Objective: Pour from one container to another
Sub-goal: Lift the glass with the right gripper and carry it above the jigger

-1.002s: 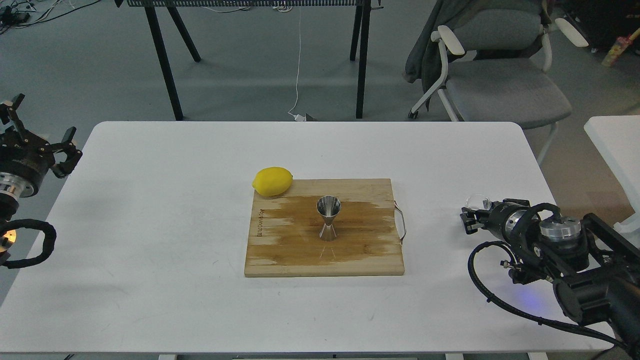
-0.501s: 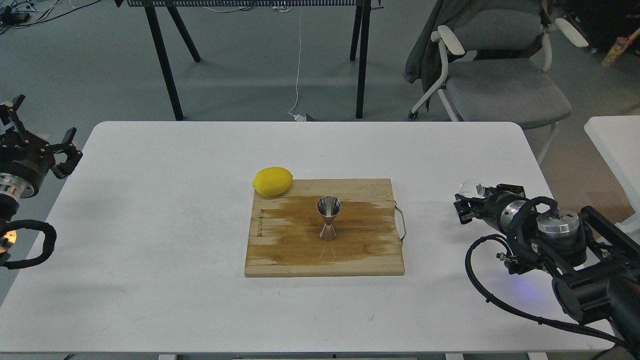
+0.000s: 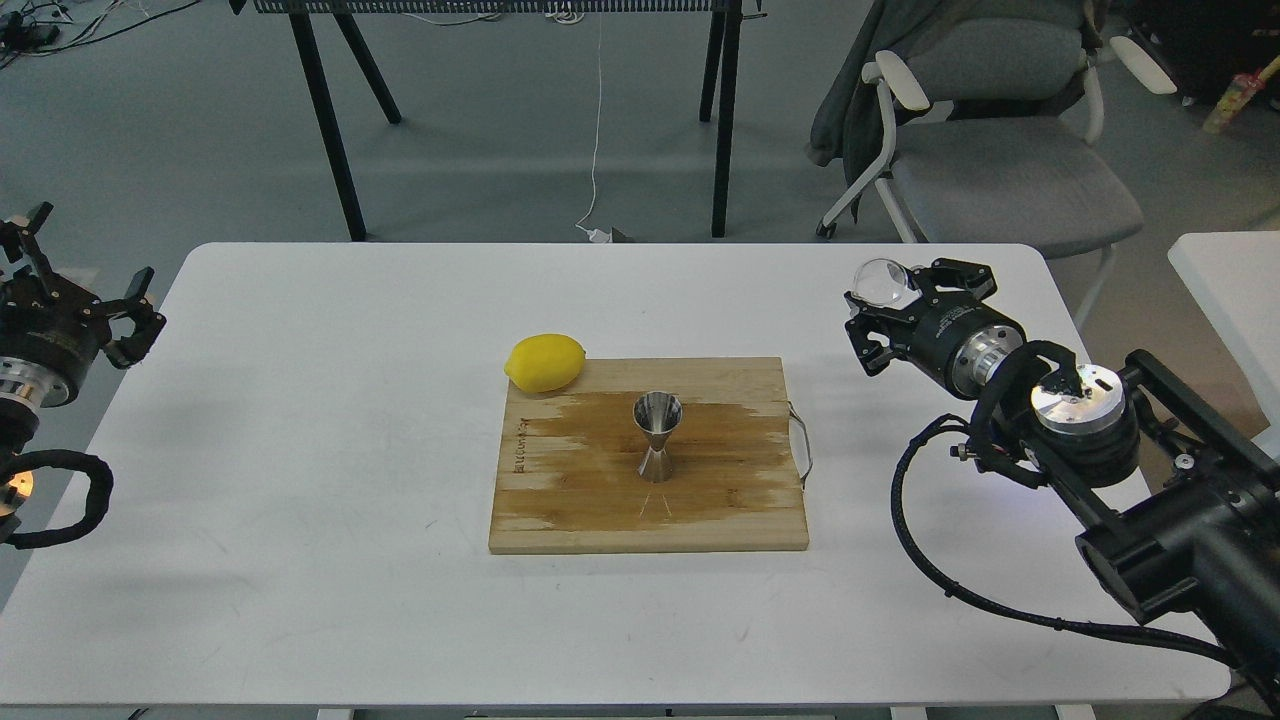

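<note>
The steel jigger [image 3: 657,437] stands upright near the middle of the wooden cutting board [image 3: 600,500]. My right gripper [image 3: 893,300] hangs above the table's right side, well to the right of the board, and is shut on the clear glass tumbler [image 3: 882,281]. Only the tumbler's rounded top shows between the fingers. My left gripper [image 3: 85,290] floats off the table's left edge, its fingers spread and open, with nothing in it.
A yellow lemon [image 3: 545,362] rests at the board's back left corner. The white table [image 3: 300,420] holds the board, which has a metal handle [image 3: 803,443] on its right side. A grey chair [image 3: 1000,150] and black table legs stand behind.
My right gripper has risen and moved left and toward the back of the table, carrying the tumbler. The left gripper has sunk slightly. The jigger and lemon have not moved.
</note>
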Controlling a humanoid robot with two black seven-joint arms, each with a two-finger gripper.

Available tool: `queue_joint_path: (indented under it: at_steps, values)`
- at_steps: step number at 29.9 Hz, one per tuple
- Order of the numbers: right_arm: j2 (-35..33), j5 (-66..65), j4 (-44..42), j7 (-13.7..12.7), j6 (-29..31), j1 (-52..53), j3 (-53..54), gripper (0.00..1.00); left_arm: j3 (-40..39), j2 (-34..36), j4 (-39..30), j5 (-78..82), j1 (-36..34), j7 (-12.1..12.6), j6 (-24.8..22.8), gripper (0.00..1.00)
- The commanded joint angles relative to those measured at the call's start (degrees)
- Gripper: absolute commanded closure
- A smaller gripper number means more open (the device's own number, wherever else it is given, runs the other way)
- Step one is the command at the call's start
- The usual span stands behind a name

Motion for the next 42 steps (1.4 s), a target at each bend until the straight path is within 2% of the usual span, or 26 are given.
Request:
queue_joint_path:
  at_steps: [1, 11, 22, 42]
  values:
    - [0.9, -4.9, 2.2, -0.2, 0.3, 2.3, -4.5, 0.52, 0.0, -0.3, 0.0, 0.1, 0.1, 0.0, 0.0, 0.0]
    - [2.3, -16.1, 2.9, -0.2, 2.0, 9.9, -21.4, 0.52, -0.1, -0.4, 0.0, 0.1, 0.0, 0.0, 0.0, 0.0]
    - [2.3, -27.6, 5.0, -0.2, 2.1, 14.8, -31.8, 0.51, -0.1, -1.1, 0.1, 0.1, 0.1, 0.0, 0.0, 0.0]
    - [1.6, -35.5, 6.3, -0.3, 2.2, 20.2, -40.3, 0.51, -0.1, -2.1, 0.1, 0.1, 0.0, 0.0, 0.0, 0.0]
